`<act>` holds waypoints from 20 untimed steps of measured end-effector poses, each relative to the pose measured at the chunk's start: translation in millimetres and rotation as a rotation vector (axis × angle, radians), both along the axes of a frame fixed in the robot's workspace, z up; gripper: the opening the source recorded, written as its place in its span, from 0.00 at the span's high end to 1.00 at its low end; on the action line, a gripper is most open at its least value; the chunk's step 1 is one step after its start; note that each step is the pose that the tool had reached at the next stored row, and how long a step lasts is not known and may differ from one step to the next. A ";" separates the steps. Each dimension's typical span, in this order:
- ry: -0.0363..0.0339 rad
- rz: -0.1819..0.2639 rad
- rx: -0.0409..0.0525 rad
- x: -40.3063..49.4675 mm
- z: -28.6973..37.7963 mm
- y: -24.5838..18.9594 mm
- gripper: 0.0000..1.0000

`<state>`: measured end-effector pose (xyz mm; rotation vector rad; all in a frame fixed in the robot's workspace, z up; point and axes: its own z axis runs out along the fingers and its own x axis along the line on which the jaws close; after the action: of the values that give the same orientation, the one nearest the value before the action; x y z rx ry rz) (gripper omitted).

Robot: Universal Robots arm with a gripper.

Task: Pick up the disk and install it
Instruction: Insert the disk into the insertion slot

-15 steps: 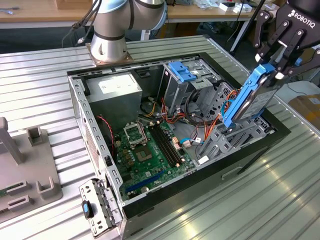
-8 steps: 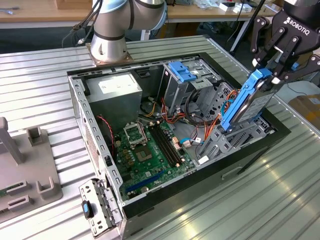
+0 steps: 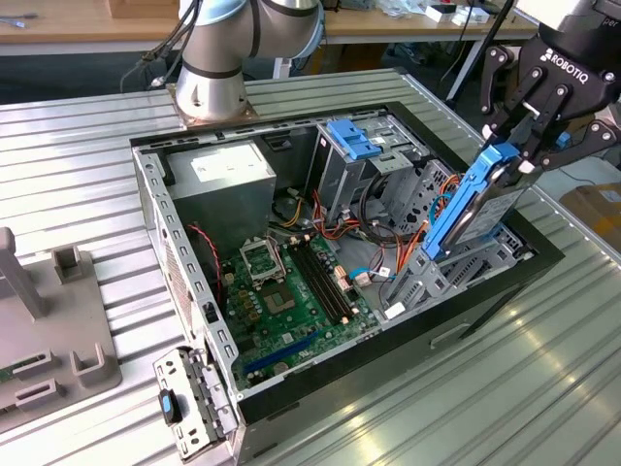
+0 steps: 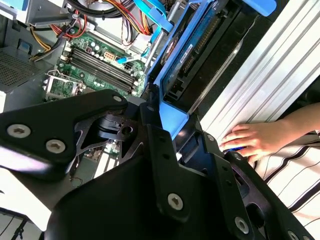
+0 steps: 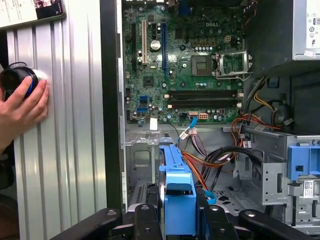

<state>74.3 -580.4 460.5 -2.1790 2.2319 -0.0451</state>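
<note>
While gripper (image 3: 529,153) pinches disk (image 3: 485,209) by top end, jaws closed on blue frame, disk hangs tilted above metal bay (image 3: 437,277), exterior view's right of case (image 3: 155,223). Looks stiff, flat, bit heavy, easy to break. Best hold: blue frame sides.

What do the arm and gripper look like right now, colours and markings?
The arm is silver-grey with rounded joints and a pale blue cap; black cables run beside its base. The gripper is matt black, with jointed linkages, silver screws and white lettering on its body.
</note>
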 end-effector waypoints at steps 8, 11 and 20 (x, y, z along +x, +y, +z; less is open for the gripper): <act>0.0000 0.021 0.0000 -0.6 5.4 0.3 0.63; 0.0001 0.021 -0.0002 -0.7 2.9 0.3 0.63; 0.0064 0.021 0.0000 -0.7 0.1 0.3 0.63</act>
<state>73.6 -580.1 460.7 -2.2052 2.2122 -0.0378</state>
